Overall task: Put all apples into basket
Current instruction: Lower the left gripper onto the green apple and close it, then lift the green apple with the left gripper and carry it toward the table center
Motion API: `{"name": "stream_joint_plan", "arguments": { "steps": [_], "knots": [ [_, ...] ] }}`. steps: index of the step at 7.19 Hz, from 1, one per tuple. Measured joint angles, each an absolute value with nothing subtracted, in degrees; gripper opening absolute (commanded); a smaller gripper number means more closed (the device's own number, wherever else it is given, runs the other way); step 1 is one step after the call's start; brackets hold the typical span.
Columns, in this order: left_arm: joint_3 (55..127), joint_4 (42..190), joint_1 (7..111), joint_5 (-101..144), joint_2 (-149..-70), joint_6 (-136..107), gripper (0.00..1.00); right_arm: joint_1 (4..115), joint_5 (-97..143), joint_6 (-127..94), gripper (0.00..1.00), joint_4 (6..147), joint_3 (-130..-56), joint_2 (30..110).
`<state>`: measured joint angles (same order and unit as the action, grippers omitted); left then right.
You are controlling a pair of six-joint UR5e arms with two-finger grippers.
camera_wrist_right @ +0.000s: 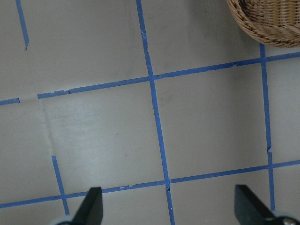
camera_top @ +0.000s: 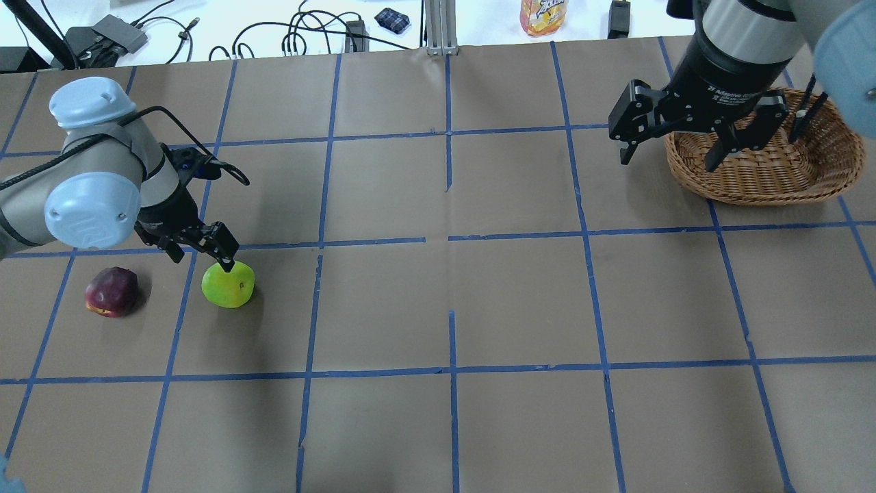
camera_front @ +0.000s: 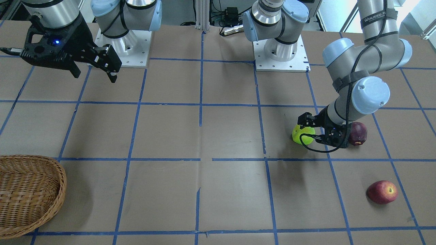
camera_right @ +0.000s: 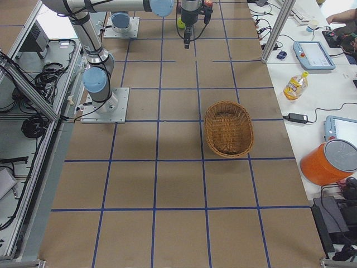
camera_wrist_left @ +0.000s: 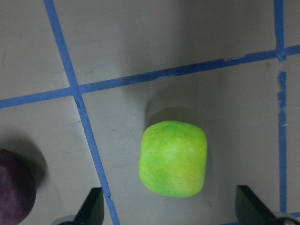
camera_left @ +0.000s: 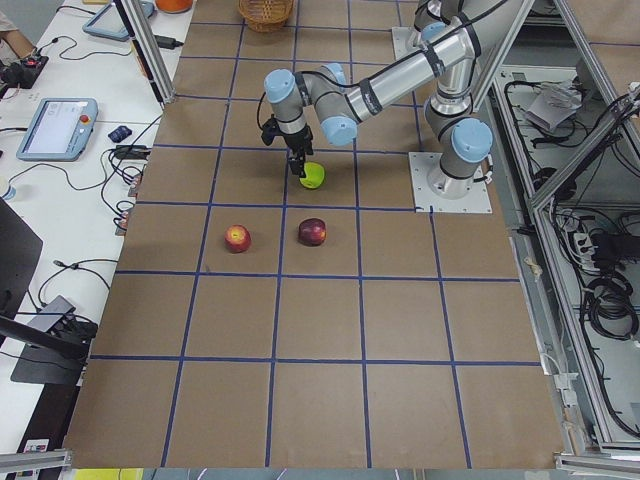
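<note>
Yellow-green apple (camera_wrist_left: pixel 173 158), tan-brown woven basket (camera_right: pixel 228 131)

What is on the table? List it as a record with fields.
green apple: on table, under left tool
dark apple: on table, beside the green one
red apple: on table, apart from the others
basket: no apples inside
left tool: open, over green apple
right tool: open, empty, near basket

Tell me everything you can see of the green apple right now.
The green apple is bright yellow-green, roundish, smooth and whole, with a small dark speck. It sits on the brown table beside a blue tape line, apart from the maroon apple. The left tool is open astride it, not touching.
</note>
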<state>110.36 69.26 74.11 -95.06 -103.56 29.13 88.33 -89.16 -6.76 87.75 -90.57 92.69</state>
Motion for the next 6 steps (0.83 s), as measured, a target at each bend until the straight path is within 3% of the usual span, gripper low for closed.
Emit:
{"name": "stream_joint_plan", "arguments": {
  "steps": [2, 3, 4, 5, 6],
  "knots": [
    [111.2, 69.3, 74.0, -95.0, -106.3, 29.4, 1.00, 88.3, -89.1, -6.5, 1.00, 87.9, -90.5, 92.7],
    [111.3, 69.4, 74.0, -94.9, -107.2, 29.3, 0.81, 88.3, -89.0, -6.4, 1.00, 88.0, -90.5, 92.7],
    [111.3, 69.3, 74.0, -94.8, -107.8, 29.3, 0.16, 88.3, -89.0, -6.3, 1.00, 88.0, -90.5, 92.7],
    [111.1, 69.0, 74.0, -94.6, -108.2, 29.3, 0.02, 88.3, -89.2, -6.3, 1.00, 88.0, -90.5, 92.7],
    [111.0, 68.8, 74.1, -94.5, -108.4, 28.9, 0.02, 88.3, -89.3, -6.3, 1.00, 88.0, -90.5, 92.7]
  ]
}}
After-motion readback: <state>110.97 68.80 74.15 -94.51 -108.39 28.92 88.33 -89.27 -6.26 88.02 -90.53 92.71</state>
